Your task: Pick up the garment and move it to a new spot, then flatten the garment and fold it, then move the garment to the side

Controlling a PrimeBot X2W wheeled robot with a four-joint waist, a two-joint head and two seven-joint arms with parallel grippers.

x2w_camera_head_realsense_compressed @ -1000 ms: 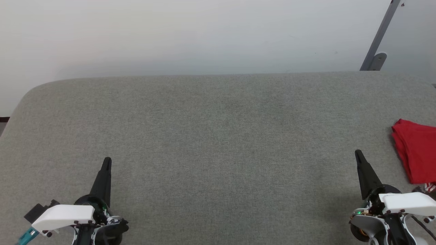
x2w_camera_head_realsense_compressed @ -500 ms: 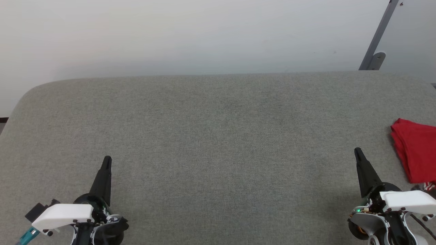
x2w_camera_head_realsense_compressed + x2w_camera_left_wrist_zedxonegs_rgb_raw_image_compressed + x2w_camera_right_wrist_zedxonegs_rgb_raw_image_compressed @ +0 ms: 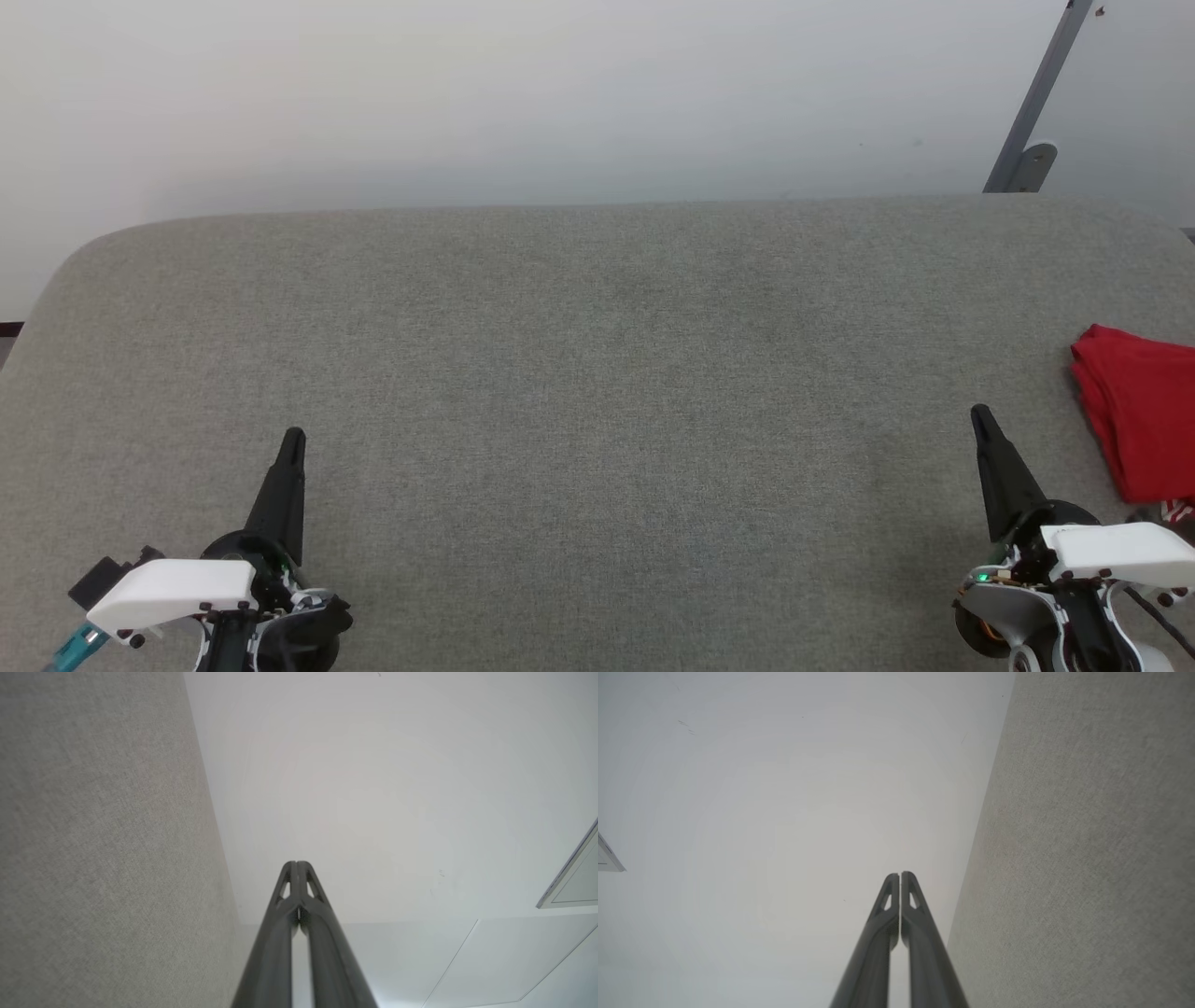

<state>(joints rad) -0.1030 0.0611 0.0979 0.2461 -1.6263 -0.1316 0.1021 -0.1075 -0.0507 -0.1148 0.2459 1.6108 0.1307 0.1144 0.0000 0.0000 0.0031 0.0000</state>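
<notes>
The big grey table (image 3: 597, 373) has the red shirt (image 3: 1144, 411) lying folded at its far right, near the right tool (image 3: 980, 413). That tool and the left tool (image 3: 293, 439) are pinched shut, holding nothing. A bump from the right arm could mess up the folds.

A bare lab room, I think: grey fabric-covered table (image 3: 597, 373) under my fingers (image 3: 285, 485), blank white wall (image 3: 560, 93) beyond them.

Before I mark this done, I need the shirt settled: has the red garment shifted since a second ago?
No. The garment keeps its spot against the wall bracket; the whole view nudged left together.
</notes>
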